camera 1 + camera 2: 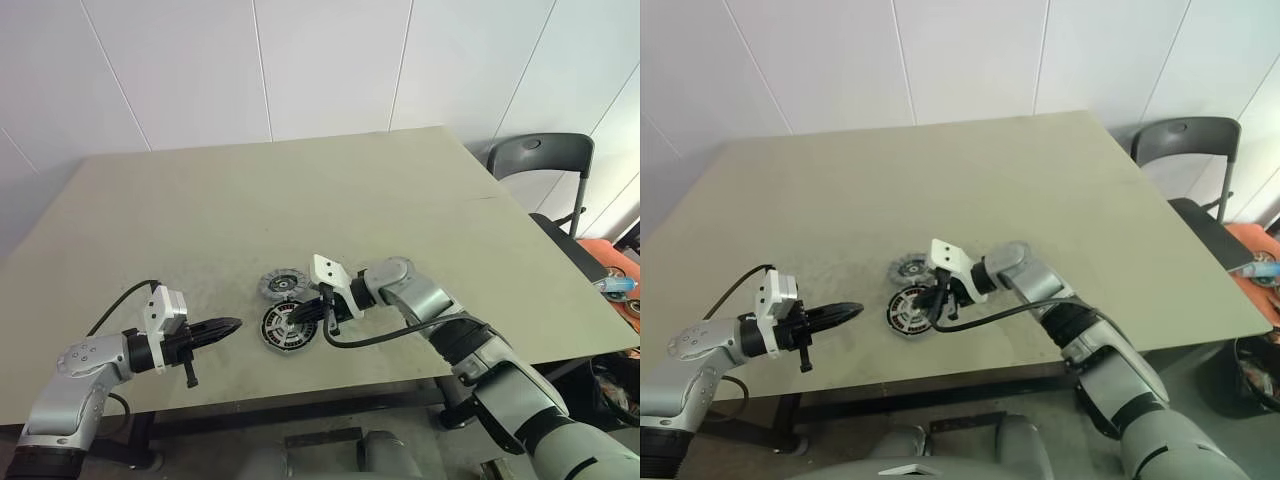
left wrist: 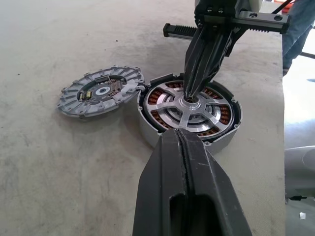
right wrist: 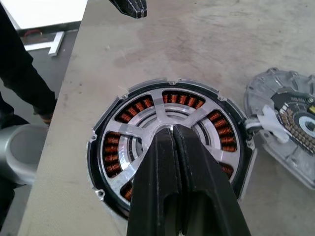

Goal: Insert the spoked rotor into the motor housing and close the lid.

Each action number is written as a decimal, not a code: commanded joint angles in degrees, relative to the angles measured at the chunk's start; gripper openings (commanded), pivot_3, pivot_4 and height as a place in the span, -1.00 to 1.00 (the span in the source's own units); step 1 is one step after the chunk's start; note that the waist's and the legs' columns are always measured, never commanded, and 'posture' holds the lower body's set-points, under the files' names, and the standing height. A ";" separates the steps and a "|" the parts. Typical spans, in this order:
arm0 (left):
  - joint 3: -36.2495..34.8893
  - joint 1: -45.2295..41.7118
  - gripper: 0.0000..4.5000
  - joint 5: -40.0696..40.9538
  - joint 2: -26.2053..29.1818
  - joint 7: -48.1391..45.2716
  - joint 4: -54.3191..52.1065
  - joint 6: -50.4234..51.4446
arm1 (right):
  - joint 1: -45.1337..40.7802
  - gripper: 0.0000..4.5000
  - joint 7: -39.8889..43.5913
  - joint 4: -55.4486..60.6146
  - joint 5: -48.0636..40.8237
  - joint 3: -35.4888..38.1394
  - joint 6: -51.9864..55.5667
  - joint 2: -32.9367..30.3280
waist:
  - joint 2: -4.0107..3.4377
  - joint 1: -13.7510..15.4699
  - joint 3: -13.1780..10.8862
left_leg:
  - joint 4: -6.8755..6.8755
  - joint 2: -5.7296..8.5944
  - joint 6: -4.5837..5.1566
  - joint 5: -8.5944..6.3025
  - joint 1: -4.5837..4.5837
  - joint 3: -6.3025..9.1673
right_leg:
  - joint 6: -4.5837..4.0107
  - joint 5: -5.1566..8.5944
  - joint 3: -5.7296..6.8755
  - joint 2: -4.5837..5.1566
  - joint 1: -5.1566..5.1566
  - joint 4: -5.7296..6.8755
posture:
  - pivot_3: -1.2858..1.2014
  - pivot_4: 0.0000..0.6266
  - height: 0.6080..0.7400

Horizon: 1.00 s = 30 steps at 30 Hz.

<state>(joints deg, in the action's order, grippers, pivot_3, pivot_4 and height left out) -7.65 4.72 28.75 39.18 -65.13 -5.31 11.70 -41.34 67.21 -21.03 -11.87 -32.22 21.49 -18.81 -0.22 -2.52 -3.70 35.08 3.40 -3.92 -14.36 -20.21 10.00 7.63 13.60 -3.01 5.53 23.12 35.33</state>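
Rotor (image 3: 172, 123) seated in housing (image 2: 147, 135), mid-surface; lid (image 2: 101, 91) touching at housing's 12 o'clock. Right hand (image 2: 189, 93) clenched, tip pressed on hub. Left hand (image 1: 225, 326) clenched, empty. Lid judged rigid, thin, slippery; rim grip advised.

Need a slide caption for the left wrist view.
Right gripper, shut, tips on the hub of the spoked rotor seated in the motor housing; lid alongside.

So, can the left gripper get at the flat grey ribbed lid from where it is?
Probably yes: the left gripper, shut, has bare table between it and the lid; the right gripper is over the housing beside it.
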 commanded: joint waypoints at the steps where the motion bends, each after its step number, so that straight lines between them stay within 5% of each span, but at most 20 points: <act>1: -1.22 -0.73 -1.00 0.25 0.02 0.01 -0.55 -1.25 | -1.04 -0.97 2.18 1.05 1.17 1.13 0.26 -0.09 | 0.00 0.01 0.00 | 0.00 0.00 0.00 0.00 -0.01 0.00 | 0.00 0.00 0.00 0.00 0.00 0.00 | 0.03 -1.00 1.00; 6: -1.23 -1.00 -1.00 0.16 0.08 0.24 -0.54 -1.21 | -7.66 -0.97 6.55 0.61 6.86 1.00 -10.13 -3.26 | -0.05 0.04 -0.04 | 0.02 0.01 -0.01 0.01 -0.18 -0.01 | 0.02 -0.02 0.00 0.00 0.17 -0.02 | 0.03 -1.00 1.00; 9: -1.11 -1.22 -1.00 0.23 0.03 0.47 -0.81 -1.01 | -11.45 -0.72 13.16 -1.27 8.68 -0.37 -16.49 -5.00 | -0.04 -0.03 -0.03 | -0.04 0.00 -0.01 0.01 -0.13 0.00 | 0.03 -0.03 0.01 0.00 0.15 -0.01 | 0.03 -1.00 1.00; 20: -0.22 0.80 -1.00 1.00 -1.49 -0.06 -4.46 -0.91 | -21.40 0.93 22.31 -17.28 18.65 -4.17 -44.11 -2.57 | -0.04 -0.20 -0.04 | -0.05 -0.01 -0.01 0.01 -0.10 -0.01 | 0.14 -0.16 0.00 -0.01 0.16 0.03 | 0.03 -1.00 1.00; 25: -0.20 1.78 -1.00 -1.05 -0.13 -2.30 -4.91 -4.58 | -24.22 0.97 15.71 -23.23 27.42 -7.00 -60.56 -1.51 | -0.05 -0.13 -0.04 | -0.04 -0.01 -0.02 0.01 -0.10 -0.01 | -0.22 -0.17 0.00 -0.02 0.16 0.05 | 0.03 -1.00 1.00; 30: -1.96 1.84 -1.00 2.00 1.25 -3.85 -4.28 -2.31 | -24.33 0.97 15.67 -25.73 28.73 -7.38 -64.01 0.44 | -0.06 -0.25 -0.05 | -0.05 -0.02 -0.03 0.02 -0.07 0.01 | -0.26 -0.18 0.00 -0.04 0.16 0.10 | 0.03 -1.00 1.00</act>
<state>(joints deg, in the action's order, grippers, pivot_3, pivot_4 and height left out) -7.66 6.88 28.47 39.62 -68.43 -8.19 8.60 -64.07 83.08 -46.63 16.76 -39.90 -41.56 -18.92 -0.28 -2.77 -3.74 35.03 3.38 -3.95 -14.35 -20.28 10.01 7.37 13.42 -3.02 5.48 23.29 35.46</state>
